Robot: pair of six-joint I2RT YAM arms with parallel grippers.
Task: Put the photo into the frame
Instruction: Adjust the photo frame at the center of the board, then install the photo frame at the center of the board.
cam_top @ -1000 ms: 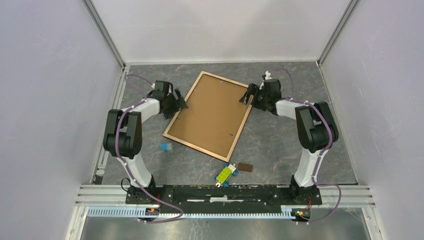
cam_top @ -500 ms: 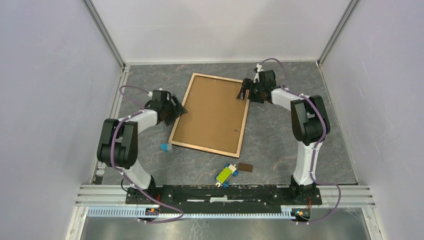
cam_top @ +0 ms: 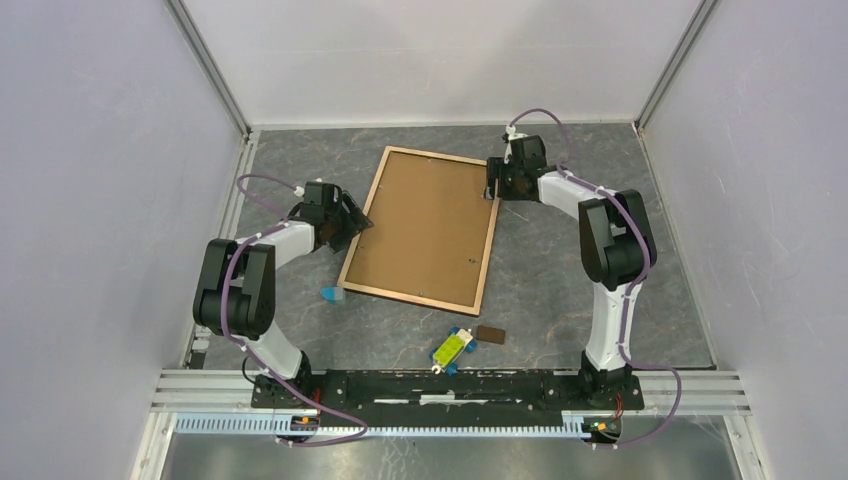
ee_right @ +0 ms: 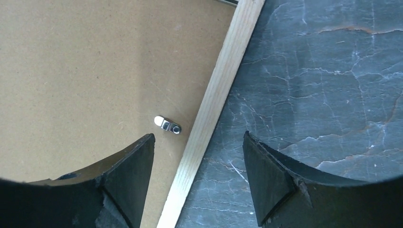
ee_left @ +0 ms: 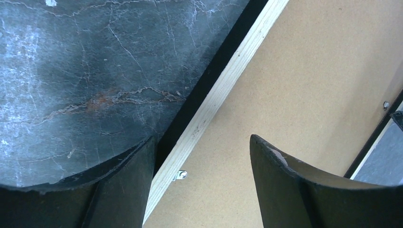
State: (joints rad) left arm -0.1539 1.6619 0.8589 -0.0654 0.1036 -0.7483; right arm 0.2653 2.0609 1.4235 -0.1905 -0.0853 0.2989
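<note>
Overhead, the frame (cam_top: 489,255) lies flat and back-up on the worktop (cam_top: 560,280), its long axis running from far to near and leaning slightly left, with the brown backing board (cam_top: 425,225) sitting inside it. The left claw (cam_top: 352,225) is at the middle of the left long rail and the right claw (cam_top: 493,185) at the far end of the right one, so each arm has its own rail closest. The photo shows nowhere, and whether it lies under the board cannot be told. Seen from the left wrist, the left claw (ee_left: 202,138) stands released astride the pale rail, one finger over stone just beside the black outer edge, the other over board, clear of the wood. Seen from the right wrist, the right claw (ee_right: 198,135) is likewise released astride its rail, with gaps on both sides. These close views show the small metal clip (ee_right: 167,124) by the rail.
</note>
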